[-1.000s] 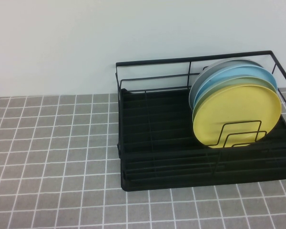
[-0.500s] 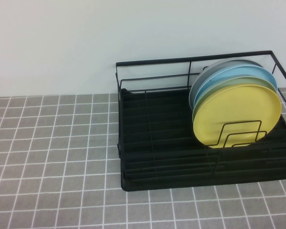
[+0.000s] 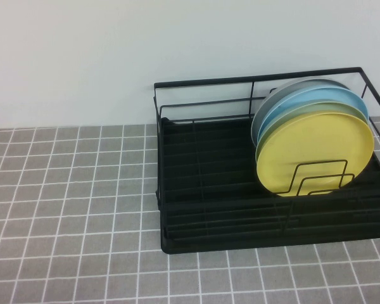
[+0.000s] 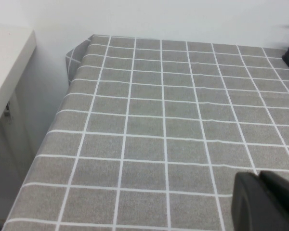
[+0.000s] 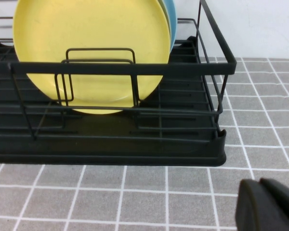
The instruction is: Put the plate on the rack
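The yellow plate [image 3: 315, 152] stands upright at the front of a row of plates in the black wire rack [image 3: 202, 190], leaning behind the wire dividers. It also shows in the right wrist view [image 5: 91, 53], inside the rack [image 5: 111, 144]. My right gripper [image 5: 260, 185] is shut and empty over the tablecloth in front of the rack's corner. My left gripper [image 4: 258, 177] is shut and empty over the tablecloth at the table's left side. Neither gripper shows in the high view.
A pale green plate [image 3: 304, 114] and light blue plates [image 3: 316, 98] stand behind the yellow one. The grey checked tablecloth [image 3: 69, 209] covers the table. A white wall stands behind. The table's left edge [image 4: 62, 110] and a white shelf [image 4: 5, 62] show in the left wrist view.
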Controlling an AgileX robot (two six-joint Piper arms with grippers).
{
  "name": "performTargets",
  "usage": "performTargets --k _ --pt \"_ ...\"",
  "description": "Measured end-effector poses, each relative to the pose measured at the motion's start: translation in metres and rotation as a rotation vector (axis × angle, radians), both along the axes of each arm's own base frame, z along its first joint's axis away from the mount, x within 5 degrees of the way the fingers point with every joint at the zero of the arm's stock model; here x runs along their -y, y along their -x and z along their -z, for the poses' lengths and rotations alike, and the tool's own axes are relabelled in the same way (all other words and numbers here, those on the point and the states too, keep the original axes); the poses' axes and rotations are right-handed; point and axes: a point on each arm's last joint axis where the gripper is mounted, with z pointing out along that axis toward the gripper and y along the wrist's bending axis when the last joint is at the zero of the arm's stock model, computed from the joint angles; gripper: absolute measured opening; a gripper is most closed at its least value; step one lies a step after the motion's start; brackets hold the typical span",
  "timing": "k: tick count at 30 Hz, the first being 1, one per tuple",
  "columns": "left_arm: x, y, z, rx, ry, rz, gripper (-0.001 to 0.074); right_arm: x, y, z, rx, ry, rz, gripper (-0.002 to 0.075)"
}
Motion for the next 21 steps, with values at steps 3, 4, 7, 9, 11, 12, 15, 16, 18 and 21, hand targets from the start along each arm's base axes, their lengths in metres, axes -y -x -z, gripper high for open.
performTargets --k 3,4,7,9,11,12,15,16,18,21 --pt "0.0 0.0 0.0 0.0 0.0 0.0 0.0 0.0 0.0 0.0 0.0 0.0 0.0 -0.0001" --pt "0.0 0.0 0.0 0.0 0.0 0.0 0.0 0.0 0.0 0.0 0.0 0.0 0.0 -0.0001" --pt "0.0 0.0 0.0 0.0 0.0 0.0 0.0 0.0 0.0 0.0 0.0 0.0 0.0 -0.0001" --pt "0.0 0.0 0.0 0.0 0.0 0.0 0.0 0.0 0.0 0.0 0.0 0.0 0.0 -0.0001" --pt "0.0 0.0 0.0 0.0 0.0 0.0 0.0 0.0 0.0 0.0 0.0 0.0 0.0 -0.0001" --pt "0.0 0.0 0.0 0.0 0.0 0.0 0.0 0.0 0.0 0.0 0.0 0.0 0.0 -0.0001" --pt "0.0 0.0 0.0 0.0 0.0 0.0 0.0 0.0 0.0 0.0 0.0 0.002 0.0 0.0004" --pt "0.0 0.0 0.0 0.0 0.0 0.0 0.0 0.0 0.0 0.0 0.0 0.002 0.0 0.0001" --pt "0.0 0.0 0.0 0.0 0.0 0.0 0.0 0.0 0.0 0.0 0.0 0.002 0.0 0.0" --pt "0.0 0.0 0.0 0.0 0.0 0.0 0.0 0.0 0.0 0.0 0.0 0.002 0.0 -0.0001"
